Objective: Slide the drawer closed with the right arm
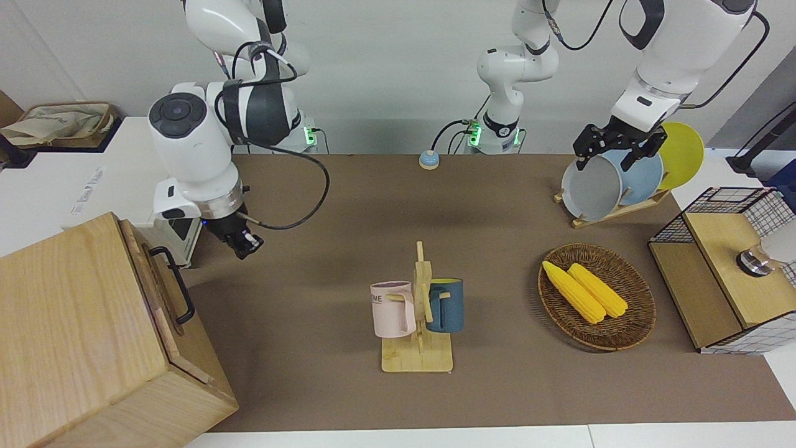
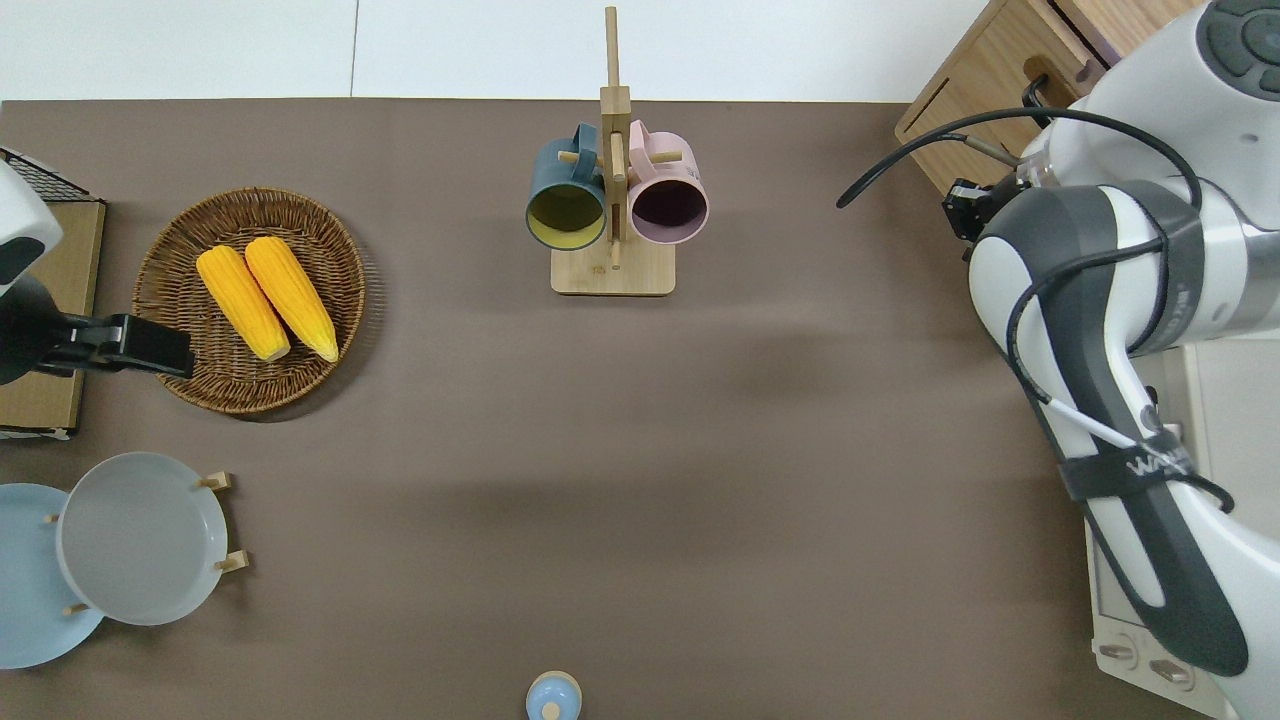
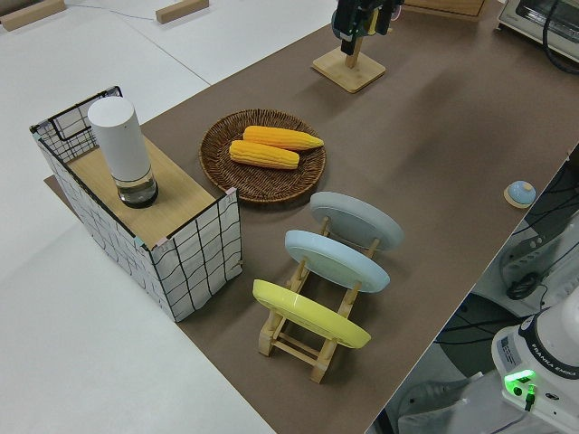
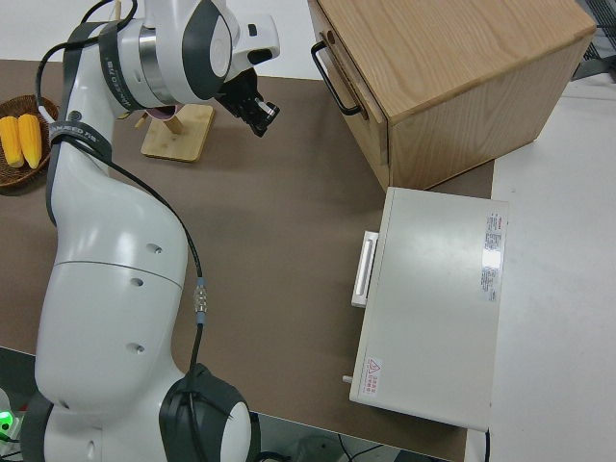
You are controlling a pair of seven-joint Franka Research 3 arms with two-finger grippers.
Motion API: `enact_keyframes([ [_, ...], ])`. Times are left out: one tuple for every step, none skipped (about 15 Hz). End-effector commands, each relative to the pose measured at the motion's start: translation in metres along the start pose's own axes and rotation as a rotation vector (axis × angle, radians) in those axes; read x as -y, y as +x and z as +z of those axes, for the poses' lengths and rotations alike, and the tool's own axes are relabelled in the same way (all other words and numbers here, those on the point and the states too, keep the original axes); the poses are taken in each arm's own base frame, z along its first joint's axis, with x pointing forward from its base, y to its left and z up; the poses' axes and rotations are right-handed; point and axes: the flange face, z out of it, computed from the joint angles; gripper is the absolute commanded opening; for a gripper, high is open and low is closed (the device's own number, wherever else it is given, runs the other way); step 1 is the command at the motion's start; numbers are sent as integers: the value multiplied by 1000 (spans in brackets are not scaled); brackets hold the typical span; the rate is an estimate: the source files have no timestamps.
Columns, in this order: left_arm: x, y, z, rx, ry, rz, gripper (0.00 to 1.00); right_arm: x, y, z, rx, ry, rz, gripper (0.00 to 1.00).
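The drawer [image 1: 155,292] is in the pale wooden cabinet [image 1: 74,323] at the right arm's end of the table. Its front sits flush with the cabinet front, as the right side view [image 4: 358,60] shows. Its black loop handle [image 1: 180,292] is free and also shows in the right side view [image 4: 332,82]. My right gripper [image 1: 244,244] is shut and empty. It hangs over the brown mat in front of the cabinet, apart from the handle, as the overhead view [image 2: 965,200] and the right side view [image 4: 262,111] show. My left arm is parked.
A white toaster oven [image 4: 433,308] stands beside the cabinet, nearer to the robots. A mug rack [image 1: 420,311] stands mid-table. A corn basket [image 1: 597,295], a plate rack [image 1: 615,180] and a wire-and-wood box [image 1: 727,274] are toward the left arm's end.
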Motion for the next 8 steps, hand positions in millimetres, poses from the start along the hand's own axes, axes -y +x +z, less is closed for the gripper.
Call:
enact_keyframes([
  [-2, -3, -6, 4, 18, -5, 993, -24, -39, -34, 13, 15, -195, 0],
  [-2, -3, -5, 6, 18, -5, 993, -31, -48, -38, 22, 19, -245, 0],
  [-2, -3, -6, 4, 18, -5, 993, -39, -57, -45, 23, 21, -285, 0],
  [-2, -3, -5, 6, 18, -5, 993, -51, -67, -48, 32, 21, -319, 0],
  [-2, -3, -6, 4, 18, -5, 993, -56, -73, -51, 34, 24, -347, 0],
  [-2, -3, -6, 4, 18, -5, 993, -64, -76, -53, 35, 25, -373, 0],
  [-2, -3, -6, 4, 18, -5, 993, -71, -79, -55, 32, 28, -408, 0],
  [-2, -3, -5, 6, 18, -5, 993, -75, -80, -56, 32, 30, -437, 0],
])
